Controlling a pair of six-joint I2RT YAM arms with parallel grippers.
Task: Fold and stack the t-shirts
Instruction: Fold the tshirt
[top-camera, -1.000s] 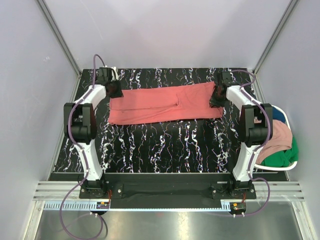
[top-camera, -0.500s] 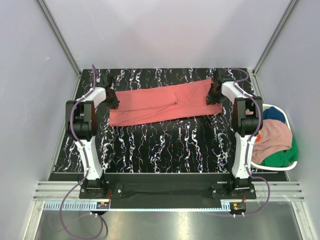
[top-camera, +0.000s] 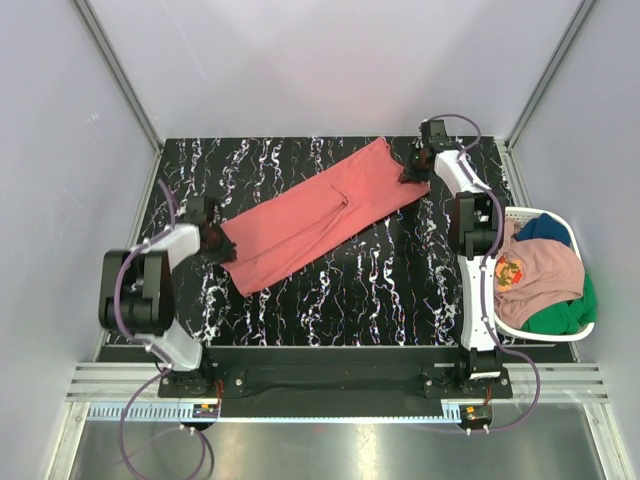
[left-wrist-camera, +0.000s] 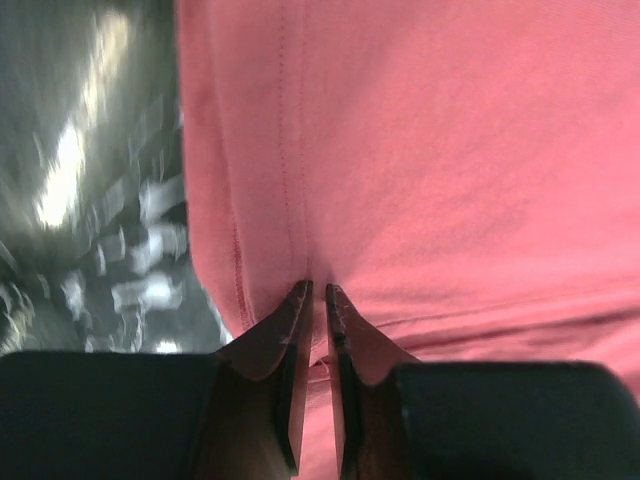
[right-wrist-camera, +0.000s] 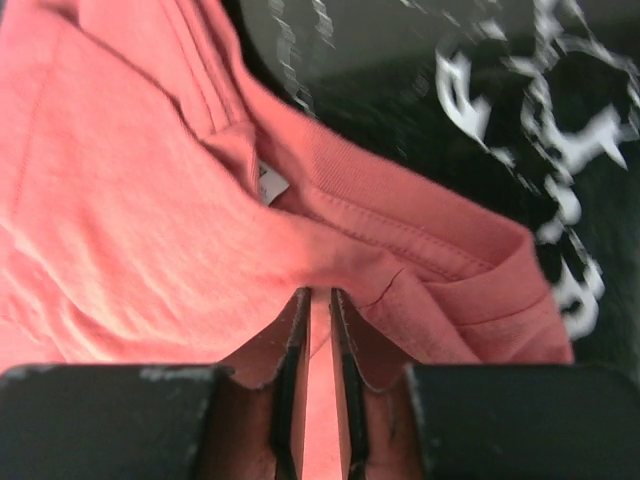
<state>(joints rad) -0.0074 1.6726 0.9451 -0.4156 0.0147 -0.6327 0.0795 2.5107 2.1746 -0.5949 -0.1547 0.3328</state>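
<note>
**Item 1: coral-red t-shirt** (top-camera: 315, 215). Already narrowed to a long strip and lying on the black marbled table (top-camera: 380, 290). Its long axis runs on a diagonal from near-left to far-right.

**Holds:** 2.
- The left gripper (left-wrist-camera: 318, 290) is clamped on the stitched hem at the near-left end.
- The right gripper (right-wrist-camera: 318, 295) is clamped on the ribbed collar at the far-right end.
- The shirt spans the gap between them, so each arm has 1 end and neither is nearer the middle.
- The cloth does not clear the table.

**Bearing on the next move:** judged to be a squaring-up or an end-to-end fold. Either turns on that diagonal, and the 2 ends must travel together or the strip will skew.

**Items 2–4:** pink t-shirt (top-camera: 545, 270), dark blue t-shirt (top-camera: 545, 228) and green t-shirt (top-camera: 560, 315). All are heaped unfolded in the white laundry basket (top-camera: 548, 338), off the table's right edge.

**Markings:**
- A small white tag (right-wrist-camera: 268, 183) sits inside the collar; its writing is unreadable.
- A cartoon print (top-camera: 508, 272) shows on the pink shirt; no legible text.
</note>
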